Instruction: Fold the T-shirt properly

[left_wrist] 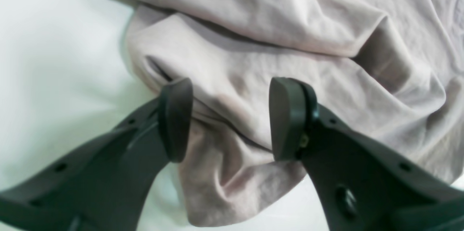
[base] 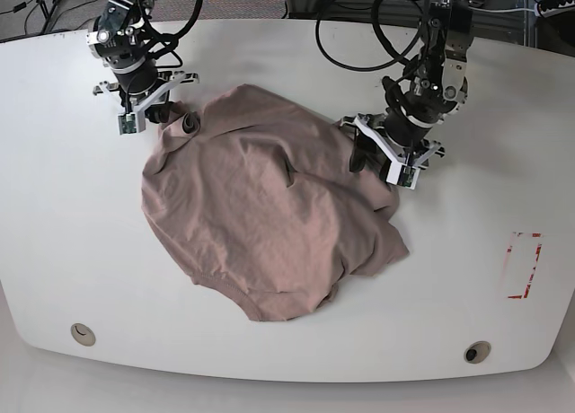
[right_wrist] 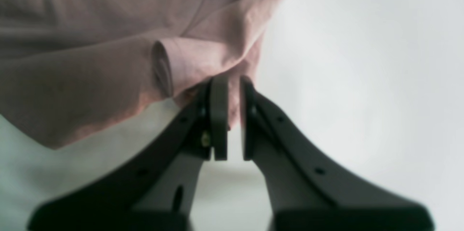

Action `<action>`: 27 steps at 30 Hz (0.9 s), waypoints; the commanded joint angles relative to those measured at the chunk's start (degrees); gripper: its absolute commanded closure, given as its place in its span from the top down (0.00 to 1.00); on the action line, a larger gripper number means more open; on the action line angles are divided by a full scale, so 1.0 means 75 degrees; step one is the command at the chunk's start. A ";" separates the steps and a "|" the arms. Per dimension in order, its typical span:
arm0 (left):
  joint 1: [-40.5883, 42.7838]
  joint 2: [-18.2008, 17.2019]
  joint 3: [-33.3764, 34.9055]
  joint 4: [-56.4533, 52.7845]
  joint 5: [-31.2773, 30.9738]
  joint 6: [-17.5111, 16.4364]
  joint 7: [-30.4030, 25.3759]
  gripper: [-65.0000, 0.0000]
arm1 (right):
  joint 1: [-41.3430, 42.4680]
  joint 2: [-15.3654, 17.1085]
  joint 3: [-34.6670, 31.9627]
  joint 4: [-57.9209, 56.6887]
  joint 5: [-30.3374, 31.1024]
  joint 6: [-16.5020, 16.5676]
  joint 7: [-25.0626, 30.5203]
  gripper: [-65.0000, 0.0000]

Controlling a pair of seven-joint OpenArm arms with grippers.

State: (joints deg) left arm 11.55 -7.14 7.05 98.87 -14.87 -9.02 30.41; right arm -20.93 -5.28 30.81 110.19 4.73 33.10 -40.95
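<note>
T-shirt point(base: 260, 206): mauve-tan, lying crumpled in a rough heap across the middle of the white table point(base: 503, 99); unfolded, with deep wrinkles and loose overlapping layers.
Neckline: what looks like a curved neck edge faces the near side of the table in the base view.
Left gripper point(left_wrist: 232, 116): jaws stand well apart, nothing clamped between them. A bunched fold of the shirt lies in the gap and under both pads; whether the pads touch the cloth cannot be told.
Shirt relative to left gripper: the shirt's edge on that arm's side sits right at the fingertips, with the bulk of the fabric spreading away beyond them and a loose flap trailing back under the jaws toward the wrist.
Right gripper point(right_wrist: 232, 115): jaws nearly together, pinching a thin strip of the shirt's edge between the pads.
Shirt relative to right gripper: a hemmed, rolled opening, likely a sleeve, sits just beside the clamped spot; the rest of the cloth spreads off to one side, bare table on the other.
Arms: at opposite far corners of the heap, well apart.
</note>
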 commanded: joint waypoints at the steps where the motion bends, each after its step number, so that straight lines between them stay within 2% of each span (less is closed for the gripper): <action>1: -0.0040 -0.0009 0.0015 0.0010 -0.0062 -0.0037 -0.0159 0.50 | -0.0009 0.0000 0.0030 0.0224 0.0071 0.0055 0.0162 0.12; 6: -0.0025 -0.0006 0.0017 -0.0091 -0.0052 -0.0027 -0.0158 0.51 | 0.0004 0.0009 0.0023 0.0301 0.0078 0.0063 0.0108 0.14; 8: -0.0037 -0.0002 0.0020 -0.0152 -0.0045 -0.0014 -0.0159 0.52 | 0.0012 0.0021 0.0021 0.0316 0.0087 0.0058 0.0103 0.14; 10: -0.0191 0.0067 -0.0019 -0.0480 -0.0035 -0.0013 -0.0164 0.53 | 0.0038 0.0050 0.0010 0.0211 0.0095 0.0056 0.0145 0.09; 27: -0.0438 0.0138 0.0180 -0.1101 -0.0098 -0.0008 -0.0245 0.49 | 0.0165 0.0048 0.0028 0.0096 0.0091 0.0100 0.0142 0.07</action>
State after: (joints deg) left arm 9.15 -6.22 8.32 90.11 -15.09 -8.97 29.76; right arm -20.01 -5.10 30.83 110.13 4.73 33.30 -41.01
